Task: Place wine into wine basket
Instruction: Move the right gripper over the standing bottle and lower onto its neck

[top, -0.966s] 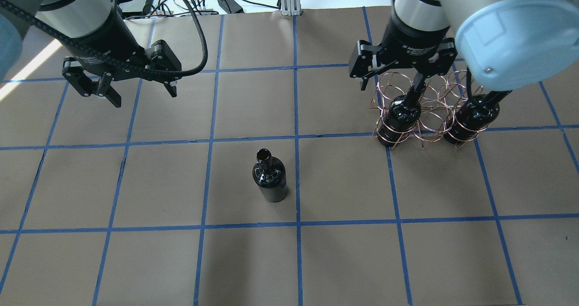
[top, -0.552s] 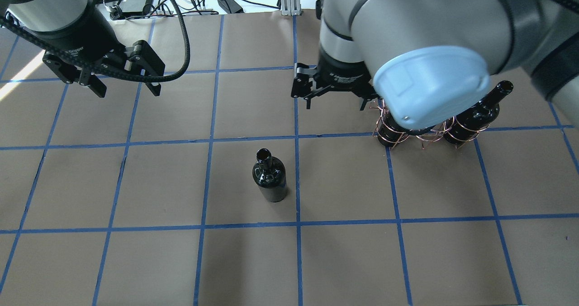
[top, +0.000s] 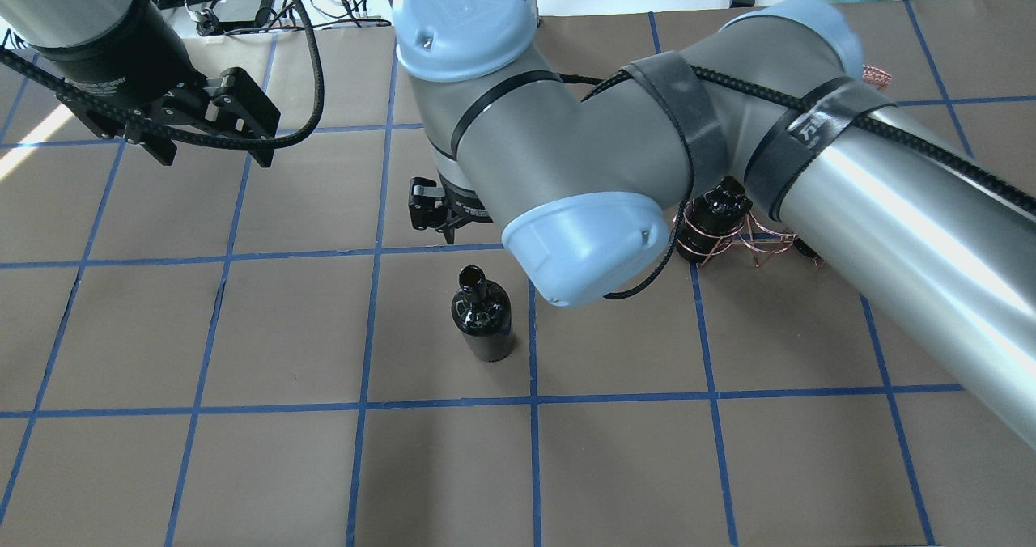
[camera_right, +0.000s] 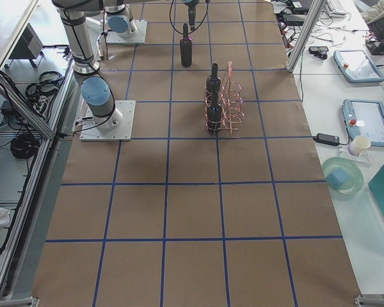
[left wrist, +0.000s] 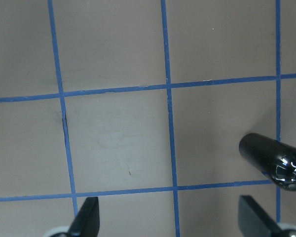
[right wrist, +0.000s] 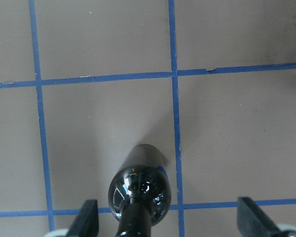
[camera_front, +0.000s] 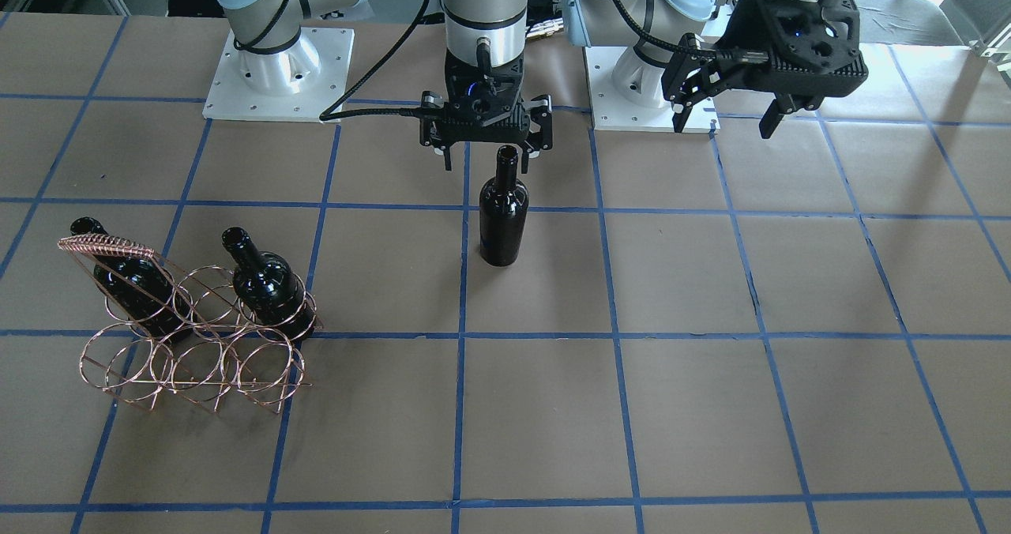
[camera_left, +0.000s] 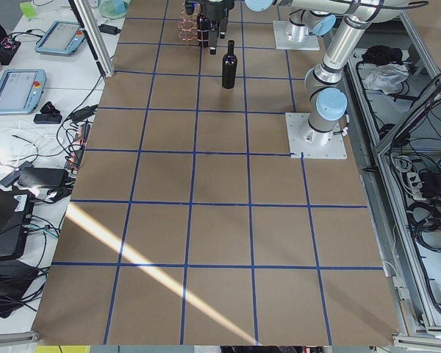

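Observation:
The free wine bottle (camera_front: pixel 504 214) stands upright mid-table, also in the overhead view (top: pixel 482 316). My right gripper (camera_front: pixel 488 155) is open and hovers just behind and above its mouth. In the right wrist view the bottle (right wrist: pixel 139 195) sits low, between the fingers (right wrist: pixel 86 219) and nearer the left one. The copper wire basket (camera_front: pixel 189 352) holds two alike bottles (camera_front: pixel 264 281) (camera_front: pixel 126 281) in its back row. My right arm hides most of the basket (top: pixel 757 239) from overhead. My left gripper (top: pixel 214 157) is open and empty, high at the far left.
Brown paper with a blue tape grid (top: pixel 368 328) covers the table. The arm bases (camera_front: pixel 276 76) stand on white plates at the robot's side. Tablets and cables (camera_left: pixel 15 88) lie on side benches off the table.
My right arm swung left from over the basket to the free bottle, its gripper still open. My left gripper drifted a little left and back.

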{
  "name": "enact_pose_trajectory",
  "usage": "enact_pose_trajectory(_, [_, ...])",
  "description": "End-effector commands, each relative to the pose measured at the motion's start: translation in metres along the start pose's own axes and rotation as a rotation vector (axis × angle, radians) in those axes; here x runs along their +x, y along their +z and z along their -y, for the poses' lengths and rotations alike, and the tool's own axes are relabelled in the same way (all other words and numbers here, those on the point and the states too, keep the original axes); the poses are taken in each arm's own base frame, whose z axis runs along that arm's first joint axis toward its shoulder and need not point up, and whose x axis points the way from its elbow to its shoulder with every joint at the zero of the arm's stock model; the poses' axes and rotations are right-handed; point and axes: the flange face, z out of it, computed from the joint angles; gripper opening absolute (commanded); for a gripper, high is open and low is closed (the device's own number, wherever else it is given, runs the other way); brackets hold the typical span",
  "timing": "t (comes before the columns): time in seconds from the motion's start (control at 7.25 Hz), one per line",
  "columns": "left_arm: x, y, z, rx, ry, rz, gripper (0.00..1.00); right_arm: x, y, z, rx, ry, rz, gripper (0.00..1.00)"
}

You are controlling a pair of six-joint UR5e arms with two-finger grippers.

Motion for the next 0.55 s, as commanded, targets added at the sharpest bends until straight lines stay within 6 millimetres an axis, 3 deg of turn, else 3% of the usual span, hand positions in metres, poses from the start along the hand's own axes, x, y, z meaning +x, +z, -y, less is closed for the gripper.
enact_pose_trajectory(0.0, [0.0,-0.001,-0.001,0.003,0.0,0.001,1.0,-0.026,0.023,-0.019,-0.022,0.015,-0.023,1.0])
enact_pose_trajectory(0.41, [0.0,-0.003,-0.004,0.003,0.0,0.001,1.0,-0.028,0.039,-0.022,-0.061,0.011,-0.043,1.0])
